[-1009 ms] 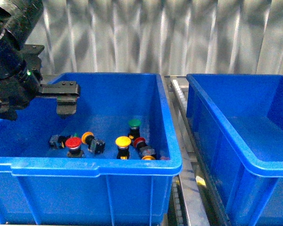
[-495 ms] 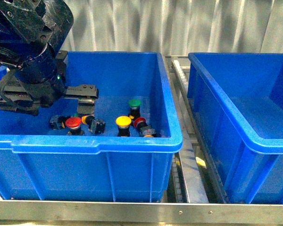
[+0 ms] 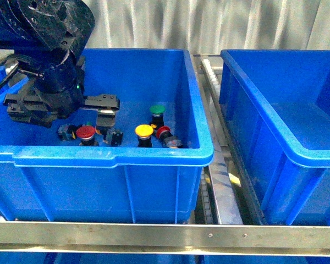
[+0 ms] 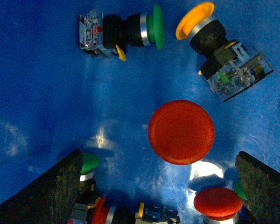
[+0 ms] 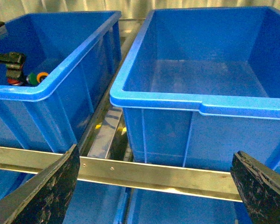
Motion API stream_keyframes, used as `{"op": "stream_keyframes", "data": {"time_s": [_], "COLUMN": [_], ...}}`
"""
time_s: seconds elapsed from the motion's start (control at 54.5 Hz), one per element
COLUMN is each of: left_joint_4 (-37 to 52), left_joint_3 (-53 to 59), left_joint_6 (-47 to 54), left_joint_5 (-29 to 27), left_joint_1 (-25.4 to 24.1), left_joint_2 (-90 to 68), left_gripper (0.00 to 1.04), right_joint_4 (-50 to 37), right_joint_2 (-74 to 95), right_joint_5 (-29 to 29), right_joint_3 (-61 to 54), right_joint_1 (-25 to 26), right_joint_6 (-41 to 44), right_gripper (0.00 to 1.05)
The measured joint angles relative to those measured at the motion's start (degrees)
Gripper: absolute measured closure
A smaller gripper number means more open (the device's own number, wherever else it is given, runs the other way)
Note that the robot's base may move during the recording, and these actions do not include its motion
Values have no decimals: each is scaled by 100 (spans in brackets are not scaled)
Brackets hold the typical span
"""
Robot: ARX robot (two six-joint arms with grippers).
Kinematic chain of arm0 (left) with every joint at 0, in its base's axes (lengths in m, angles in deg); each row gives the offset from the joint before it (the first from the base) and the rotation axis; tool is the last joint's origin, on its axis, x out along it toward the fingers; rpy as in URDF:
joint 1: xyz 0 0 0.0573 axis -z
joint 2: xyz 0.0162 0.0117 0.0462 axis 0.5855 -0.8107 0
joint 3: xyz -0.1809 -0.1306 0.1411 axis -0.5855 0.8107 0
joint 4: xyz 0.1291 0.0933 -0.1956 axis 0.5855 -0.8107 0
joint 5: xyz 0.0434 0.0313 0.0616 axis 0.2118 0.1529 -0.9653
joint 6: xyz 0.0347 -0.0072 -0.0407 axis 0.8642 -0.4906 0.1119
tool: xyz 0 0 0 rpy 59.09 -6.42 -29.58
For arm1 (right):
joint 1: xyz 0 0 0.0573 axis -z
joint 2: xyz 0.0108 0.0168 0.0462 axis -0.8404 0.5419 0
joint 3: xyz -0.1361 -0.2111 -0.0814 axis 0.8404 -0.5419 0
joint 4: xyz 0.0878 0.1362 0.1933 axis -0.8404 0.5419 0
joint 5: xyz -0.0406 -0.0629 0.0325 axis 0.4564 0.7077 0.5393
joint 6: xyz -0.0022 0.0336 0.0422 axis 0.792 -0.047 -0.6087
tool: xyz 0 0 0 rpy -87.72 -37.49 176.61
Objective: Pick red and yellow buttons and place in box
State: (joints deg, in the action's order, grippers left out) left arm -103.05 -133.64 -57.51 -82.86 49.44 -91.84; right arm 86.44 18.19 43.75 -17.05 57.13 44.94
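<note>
found the left gripper (image 4: pixel 158 156) spread wide and empty, poised above a red button (image 4: pixel 181 132) standing cap-up on the floor of the left bin (image 3: pixel 110 157). spotted a yellow button (image 4: pixel 194 21) tipped on its side nearby, a second red button (image 4: pixel 218 202) close by, and green buttons (image 4: pixel 156 26) to leave alone. judged the red one light, rigid, with a smooth domed cap likely to slip. favoured closing squarely across the cap's rim or the black body beneath. noted the box (image 5: pixel 177 106) to the right, well apart, showing no buttons inside, and the right gripper (image 5: pixel 155 154) wide too, holding nothing.
</note>
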Motion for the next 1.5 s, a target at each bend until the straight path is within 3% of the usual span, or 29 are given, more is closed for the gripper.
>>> {"op": "stream_keyframes", "data": {"time_s": [0.734, 0.954, 1.137, 1.504], "left_joint_4": [48, 42, 42, 240], "left_joint_3": [-671, -758, -758, -588], "left_joint_6": [-13, -22, -77, -96], "left_joint_5": [-109, -181, -223, -11], "left_joint_1": [74, 76, 87, 114], "left_joint_2": [-632, -756, -837, -605], "left_gripper": [8, 37, 68, 72], "right_joint_4": [0, 0, 0, 0], "right_joint_2": [-2, -2, -2, 0], "right_joint_5": [0, 0, 0, 0], "right_joint_3": [0, 0, 0, 0], "right_joint_1": [0, 0, 0, 0], "right_joint_6": [0, 0, 0, 0], "right_gripper": [7, 7, 7, 7]}}
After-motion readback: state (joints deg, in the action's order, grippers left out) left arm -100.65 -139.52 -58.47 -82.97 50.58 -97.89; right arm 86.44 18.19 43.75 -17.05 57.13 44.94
